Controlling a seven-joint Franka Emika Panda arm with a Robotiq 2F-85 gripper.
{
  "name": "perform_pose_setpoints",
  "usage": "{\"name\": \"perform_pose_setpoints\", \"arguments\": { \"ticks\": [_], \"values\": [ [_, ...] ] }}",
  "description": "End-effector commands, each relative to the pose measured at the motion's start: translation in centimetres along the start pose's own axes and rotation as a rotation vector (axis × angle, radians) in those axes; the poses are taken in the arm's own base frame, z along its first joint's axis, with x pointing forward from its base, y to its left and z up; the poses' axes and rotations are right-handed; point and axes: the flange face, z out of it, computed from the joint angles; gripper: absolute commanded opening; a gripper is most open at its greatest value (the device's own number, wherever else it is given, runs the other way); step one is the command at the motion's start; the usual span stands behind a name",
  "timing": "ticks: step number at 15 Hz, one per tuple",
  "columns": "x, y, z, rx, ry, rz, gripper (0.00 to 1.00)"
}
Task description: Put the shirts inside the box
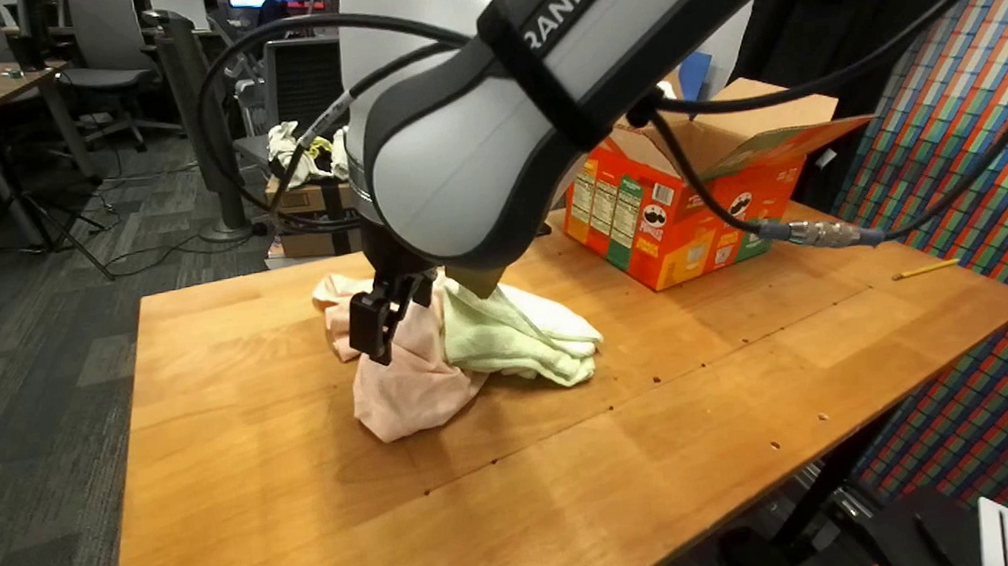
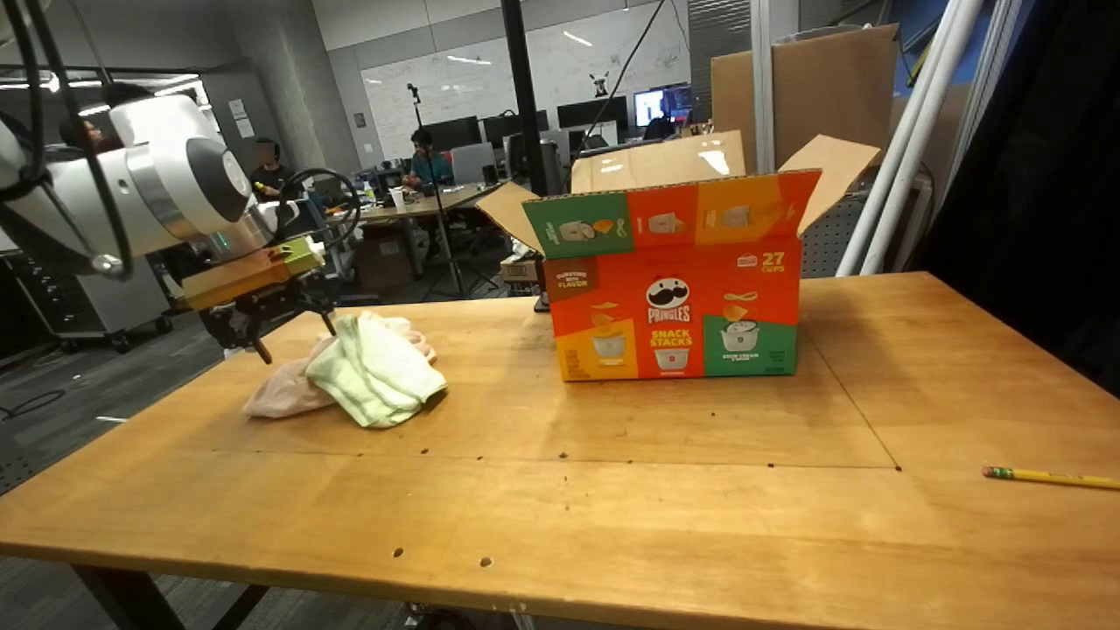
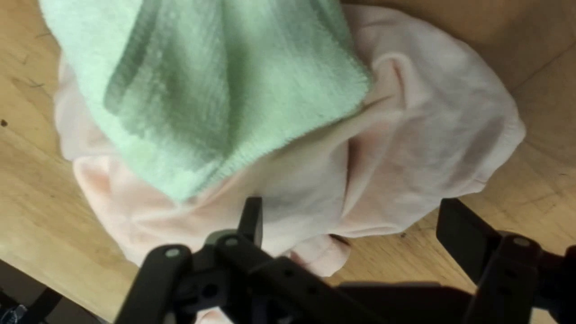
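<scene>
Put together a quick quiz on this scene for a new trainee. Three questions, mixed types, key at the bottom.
1. Multiple choice. How does the green shirt lie in relation to the pink shirt?
a) wholly under it
b) partly on top of it
c) apart from it
2. True or false, about the box: its top is closed.
3. Short answer. Is the gripper open or shut, and is anything in its grip?

Key
1. b
2. False; its flaps stand open.
3. Open, with nothing in its grip.

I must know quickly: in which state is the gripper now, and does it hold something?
Gripper: open, jaws wide apart, holding nothing.
</scene>
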Motion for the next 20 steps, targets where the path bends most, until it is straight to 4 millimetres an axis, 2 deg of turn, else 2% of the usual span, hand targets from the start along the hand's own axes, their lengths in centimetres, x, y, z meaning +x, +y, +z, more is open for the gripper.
{"name": "perform_pose_setpoints", "arguments": {
  "ticks": [1,4,5,6,9,15,17,20],
  "values": [
    [0.5,2.4,1.4,-0.029,-0.013,-0.049,1.0],
    [-0.7,3.8,3.1,-0.035,-0.053,-0.069,1.0],
    [-1.0,4.0,3.7,-0.031,-0.065,-0.067,0.75],
    [-1.3,4.3,4.1,-0.029,-0.074,-0.067,0.74],
    [-1.6,4.5,4.6,-0.031,-0.092,-0.063,0.51],
    [-0.8,3.9,3.4,-0.032,-0.105,-0.021,0.05],
    [-0.5,3.7,2.6,-0.038,-0.113,-0.001,0.0],
    [0.4,3.5,1.0,-0.059,-0.112,0.025,0.03]
  ]
}}
